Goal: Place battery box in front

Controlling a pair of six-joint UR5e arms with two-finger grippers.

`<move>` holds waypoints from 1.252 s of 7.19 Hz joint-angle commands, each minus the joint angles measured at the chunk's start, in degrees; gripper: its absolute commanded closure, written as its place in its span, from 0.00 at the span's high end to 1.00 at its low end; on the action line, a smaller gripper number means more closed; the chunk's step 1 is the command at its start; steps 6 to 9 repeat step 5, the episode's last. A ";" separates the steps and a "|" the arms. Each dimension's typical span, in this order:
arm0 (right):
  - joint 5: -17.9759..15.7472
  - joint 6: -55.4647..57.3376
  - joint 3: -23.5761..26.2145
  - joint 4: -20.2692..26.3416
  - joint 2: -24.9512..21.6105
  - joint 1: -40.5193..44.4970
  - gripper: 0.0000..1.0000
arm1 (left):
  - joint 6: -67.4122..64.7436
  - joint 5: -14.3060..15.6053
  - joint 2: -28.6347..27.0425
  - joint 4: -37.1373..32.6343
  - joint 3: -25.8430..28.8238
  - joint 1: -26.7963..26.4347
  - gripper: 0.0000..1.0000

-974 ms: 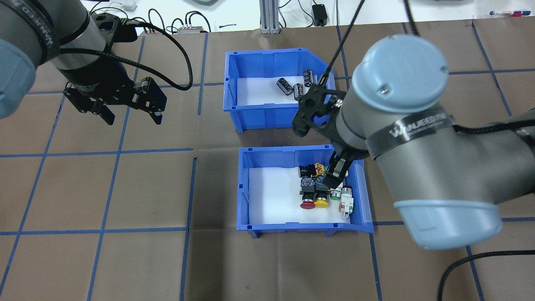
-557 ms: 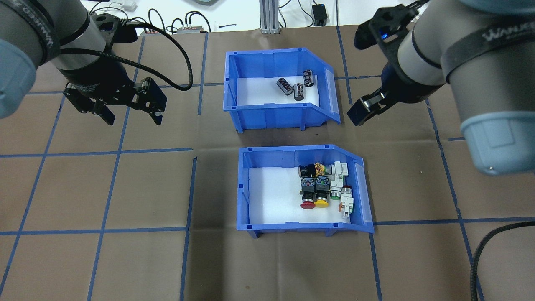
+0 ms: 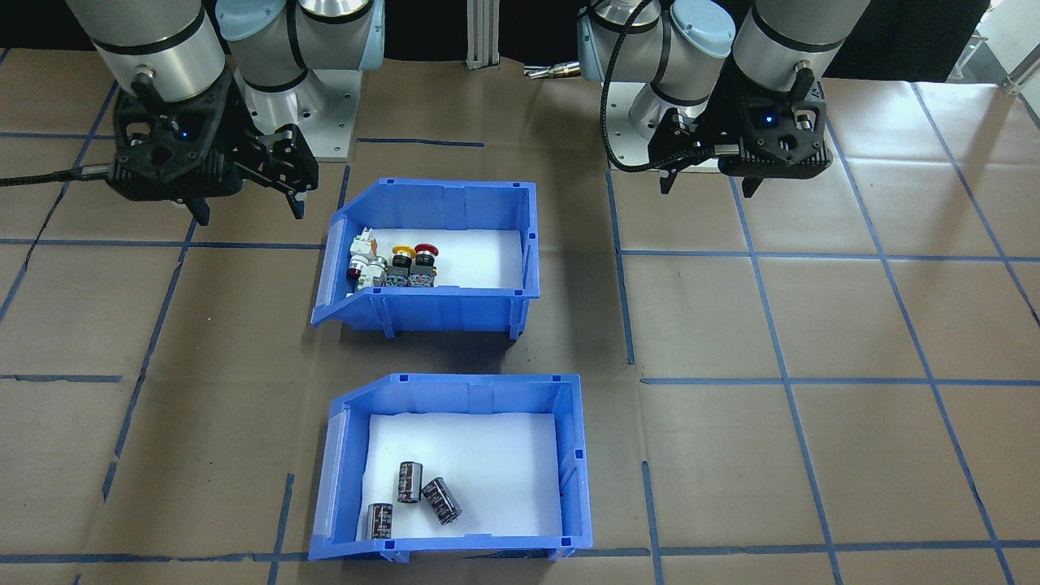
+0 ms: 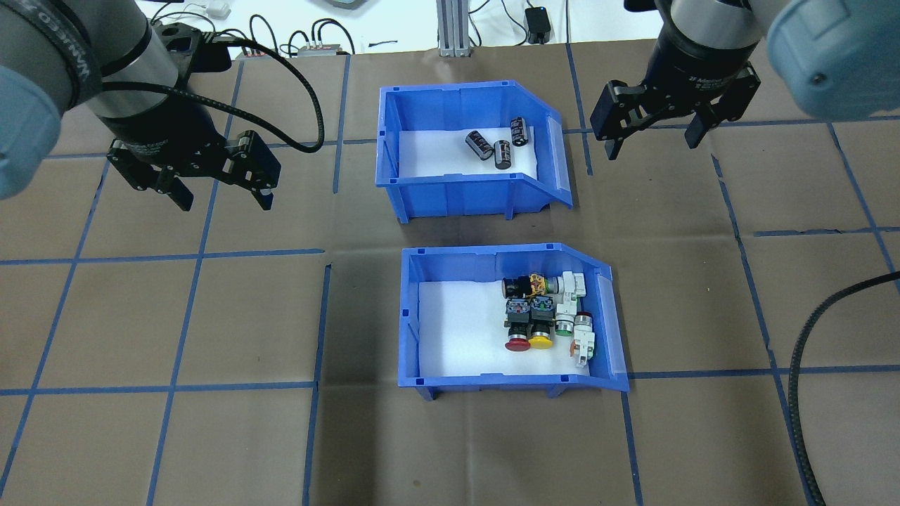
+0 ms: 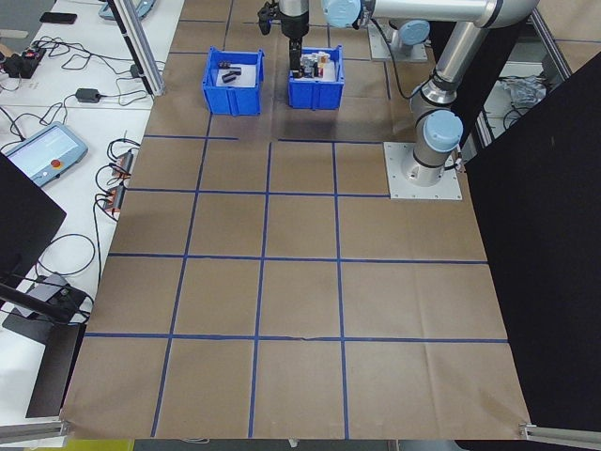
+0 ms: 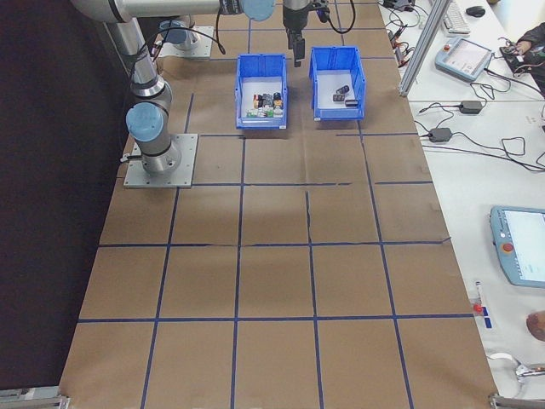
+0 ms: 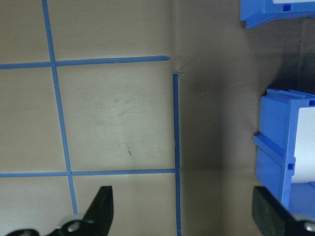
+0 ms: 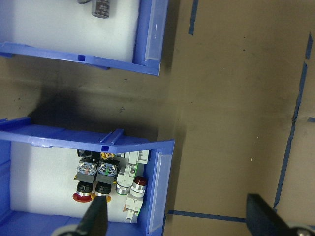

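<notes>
The battery box [image 4: 457, 188] is a blue bin with a white liner and three dark cylinders [image 4: 496, 148]. It stands on the table's far side from the robot, at the bottom of the front-facing view [image 3: 455, 392]. My right gripper [image 4: 652, 145] hangs open and empty up and to the left of the box in the front-facing view [image 3: 250, 214]. My left gripper [image 4: 225, 202] is open and empty well to the box's left, above bare table [image 3: 707, 188]. The right wrist view shows a corner of the battery box [image 8: 147, 37] beyond the gripper [image 8: 179, 221].
A matching blue bin [image 4: 415, 316] with red, yellow and white push-button switches [image 4: 541, 316] sits nearer the robot, directly in front of the battery box. Brown paper with blue tape lines [image 4: 197, 253] covers the table. Cables and a metal post [image 4: 453, 28] lie past the far edge.
My right arm has moved away from high above the bins and swung to the far right, beside the bins. Both bins and the left arm stayed put.
</notes>
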 commanded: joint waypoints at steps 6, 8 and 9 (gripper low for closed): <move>-0.34 7.08 4.37 -0.11 -1.07 -1.75 1.00 | 0.00 0.00 0.00 -0.09 0.00 0.00 1.00; -0.34 7.08 4.37 -0.11 -1.07 -1.75 1.00 | 0.00 0.00 0.00 -0.09 0.00 0.00 1.00; -0.34 7.08 4.37 -0.11 -1.07 -1.75 1.00 | 0.00 0.00 0.00 -0.09 0.00 0.00 1.00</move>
